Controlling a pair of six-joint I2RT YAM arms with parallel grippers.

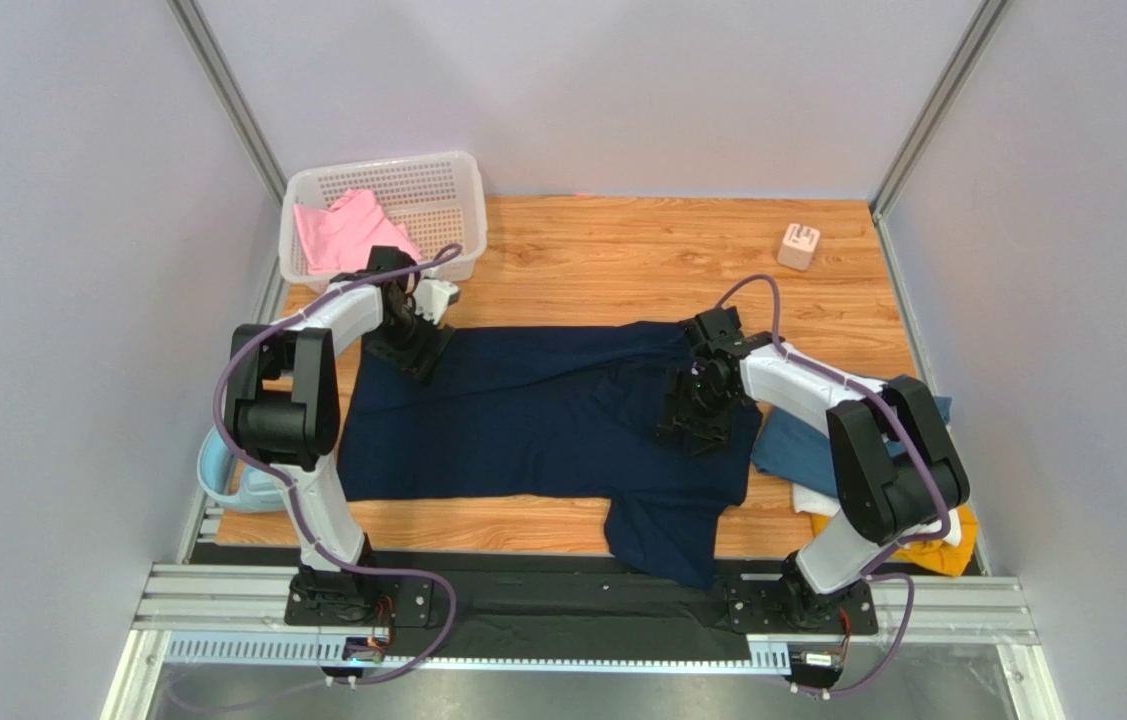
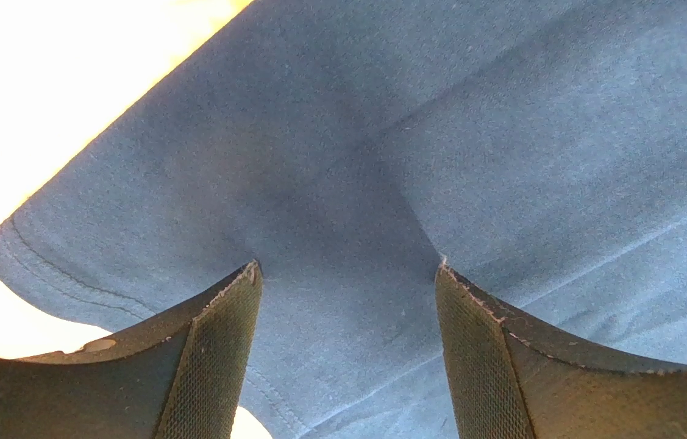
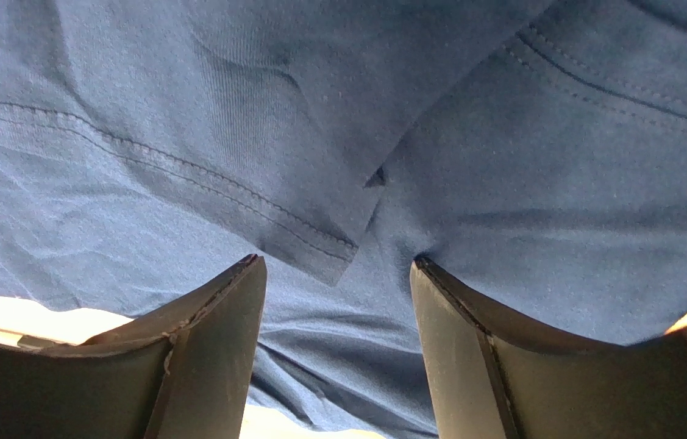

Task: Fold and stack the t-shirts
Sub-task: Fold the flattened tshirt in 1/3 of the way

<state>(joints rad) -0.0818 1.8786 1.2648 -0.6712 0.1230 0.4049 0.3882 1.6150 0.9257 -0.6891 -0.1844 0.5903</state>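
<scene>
A large navy t-shirt [image 1: 554, 413] lies spread across the wooden table, one sleeve hanging over the near edge. My left gripper [image 1: 412, 348] is open at the shirt's far left corner, its fingertips pressing into the cloth [image 2: 319, 165] near a hemmed edge; the left gripper [image 2: 347, 270] has flat fabric between its jaws. My right gripper [image 1: 697, 405] is open on the shirt's right part. In the right wrist view the right gripper [image 3: 336, 265] straddles navy cloth just below a folded hem corner [image 3: 319, 247]. A pink t-shirt [image 1: 348, 233] lies in the basket. Teal [image 1: 792, 444] and mustard [image 1: 945, 552] t-shirts sit at the right.
A white plastic basket [image 1: 434, 188] stands at the back left. A small wooden block [image 1: 799, 245] sits at the back right. A pale blue object [image 1: 218, 468] lies off the table's left edge beside the left arm. Grey walls enclose the table.
</scene>
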